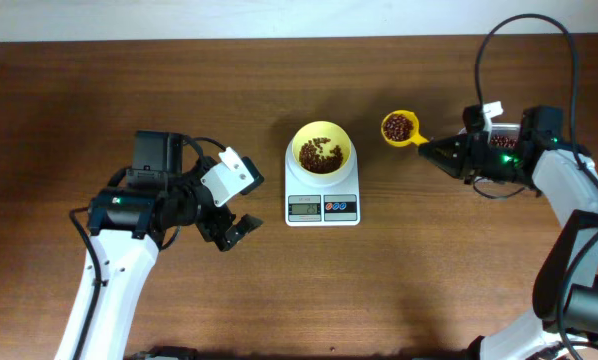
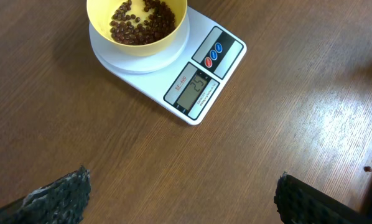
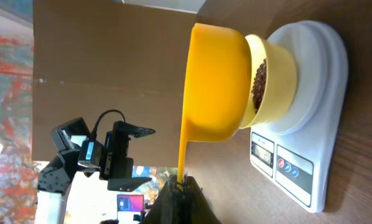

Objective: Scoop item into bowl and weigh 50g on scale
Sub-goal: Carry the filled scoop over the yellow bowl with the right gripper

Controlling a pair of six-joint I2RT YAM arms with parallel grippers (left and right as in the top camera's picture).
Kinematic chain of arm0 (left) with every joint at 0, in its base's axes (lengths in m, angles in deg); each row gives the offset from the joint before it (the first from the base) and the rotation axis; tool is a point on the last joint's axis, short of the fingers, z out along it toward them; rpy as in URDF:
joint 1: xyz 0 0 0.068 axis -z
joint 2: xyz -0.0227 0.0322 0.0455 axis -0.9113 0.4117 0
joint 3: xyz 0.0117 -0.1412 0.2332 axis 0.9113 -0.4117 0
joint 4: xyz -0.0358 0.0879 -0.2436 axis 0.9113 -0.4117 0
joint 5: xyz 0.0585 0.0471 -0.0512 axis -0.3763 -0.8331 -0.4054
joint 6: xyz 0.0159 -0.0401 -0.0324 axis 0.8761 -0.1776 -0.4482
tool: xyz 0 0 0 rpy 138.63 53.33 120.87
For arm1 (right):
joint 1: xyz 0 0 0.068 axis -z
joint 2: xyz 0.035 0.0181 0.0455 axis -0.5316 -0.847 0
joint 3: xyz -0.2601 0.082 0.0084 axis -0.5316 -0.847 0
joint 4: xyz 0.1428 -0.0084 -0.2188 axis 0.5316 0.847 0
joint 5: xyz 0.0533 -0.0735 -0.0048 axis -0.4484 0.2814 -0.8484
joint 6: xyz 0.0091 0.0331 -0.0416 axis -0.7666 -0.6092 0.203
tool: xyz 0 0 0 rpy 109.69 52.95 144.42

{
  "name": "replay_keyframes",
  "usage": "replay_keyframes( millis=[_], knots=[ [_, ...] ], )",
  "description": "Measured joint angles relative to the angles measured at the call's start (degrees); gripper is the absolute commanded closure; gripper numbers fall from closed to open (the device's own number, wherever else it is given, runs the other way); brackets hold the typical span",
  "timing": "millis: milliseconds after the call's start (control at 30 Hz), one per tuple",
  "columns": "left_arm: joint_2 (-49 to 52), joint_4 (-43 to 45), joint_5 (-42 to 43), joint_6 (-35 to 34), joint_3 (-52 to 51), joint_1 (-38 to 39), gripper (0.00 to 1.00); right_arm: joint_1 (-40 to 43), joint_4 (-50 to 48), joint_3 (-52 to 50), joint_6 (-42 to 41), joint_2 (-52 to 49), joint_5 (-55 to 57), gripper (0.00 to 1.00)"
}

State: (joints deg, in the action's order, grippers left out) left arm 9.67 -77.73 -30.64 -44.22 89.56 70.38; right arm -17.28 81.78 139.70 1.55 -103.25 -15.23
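Gripping scoop [image 1: 398, 128]: right end effector [image 1: 426, 146], beside bowl [image 1: 321, 150] on scale [image 1: 323, 208] | left end effector [image 1: 234, 228] wide

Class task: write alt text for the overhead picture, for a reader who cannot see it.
A yellow bowl of brown beans sits on a white scale on a wooden table. To its right, the right gripper holds an orange scoop of beans by its handle; the left gripper is open, left of the scale.
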Motion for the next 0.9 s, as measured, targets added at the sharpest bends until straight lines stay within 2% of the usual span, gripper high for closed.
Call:
replay_keyframes(
  millis=[133, 300, 400, 500, 533, 733, 900],
  knots=[
    [0.0, 0.02, 0.0, 0.02, 0.0, 0.0, 0.01, -4.11, -3.54, -0.11, -1.75, 0.0, 0.02, 0.96],
    [0.0, 0.02, -0.02, 0.0, -0.02, 0.0, 0.01, -8.98, -20.74, -0.48, -15.63, -0.09, 1.86, 0.96],
    [0.0, -0.02, 0.0, 0.02, -0.02, 0.0, 0.01, -12.52, -22.77, -0.48, -19.61, -0.11, 3.52, 0.96],
    [0.0, 0.0, 0.0, 0.0, -0.02, 0.0, 0.01, -14.23, -22.82, -0.48, -20.04, -0.11, 8.09, 0.96],
    [0.0, 0.0, 0.0, 0.02, -0.02, 0.0, 0.01, -15.21, -22.86, -0.48, -18.6, -0.11, 9.33, 0.96],
    [0.0, 0.0, 0.0, 0.02, -0.02, 0.0, 0.01, -18.69, -22.53, -0.48, 2.43, -0.11, 17.9, 0.96],
    [0.0, 0.0, 0.0, 0.0, -0.02, 0.0, 0.01, -18.69, -22.53, -0.48, 9.16, -0.11, 22.82, 0.96]
  ],
)
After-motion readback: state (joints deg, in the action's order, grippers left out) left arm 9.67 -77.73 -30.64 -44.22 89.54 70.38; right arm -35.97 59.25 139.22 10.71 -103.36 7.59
